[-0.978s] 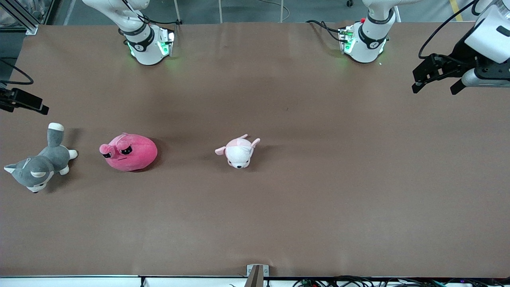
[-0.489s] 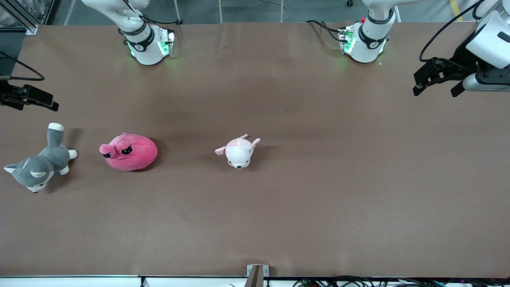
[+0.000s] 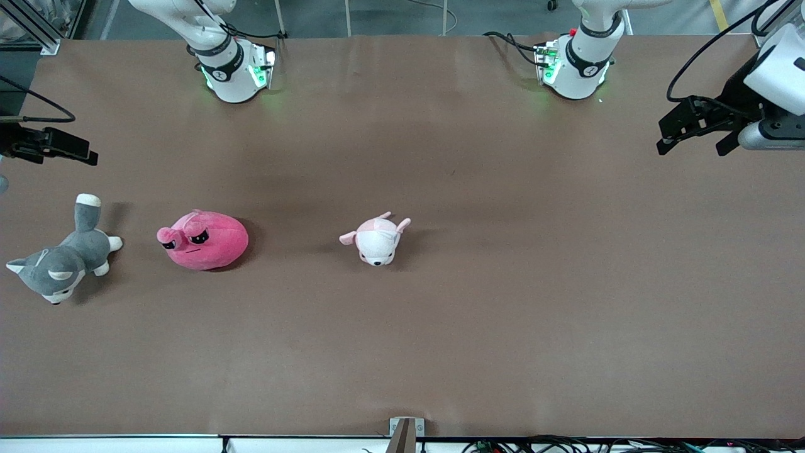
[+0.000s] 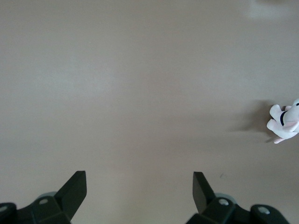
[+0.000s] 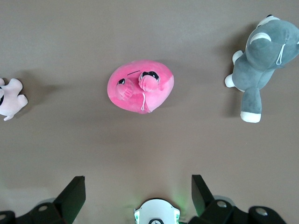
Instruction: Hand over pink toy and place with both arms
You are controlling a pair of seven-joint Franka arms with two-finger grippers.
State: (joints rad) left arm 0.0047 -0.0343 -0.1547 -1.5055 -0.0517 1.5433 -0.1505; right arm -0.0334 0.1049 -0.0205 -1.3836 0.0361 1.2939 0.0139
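Pink toy (image 3: 204,240) sits between grey husky (image 3: 60,261) and white plush (image 3: 377,239).

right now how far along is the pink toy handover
Nothing looks done yet. The pink toy lies untouched on the table, between the grey husky and the small white plush. The right gripper hangs open over the table near the husky's end; the left gripper hangs open over the left arm's end, holding nothing. Pickup, handover and placing all remain.

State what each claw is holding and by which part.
Nothing is held. Left claw and right claw are open in the air; the pink toy lies untouched on the table.
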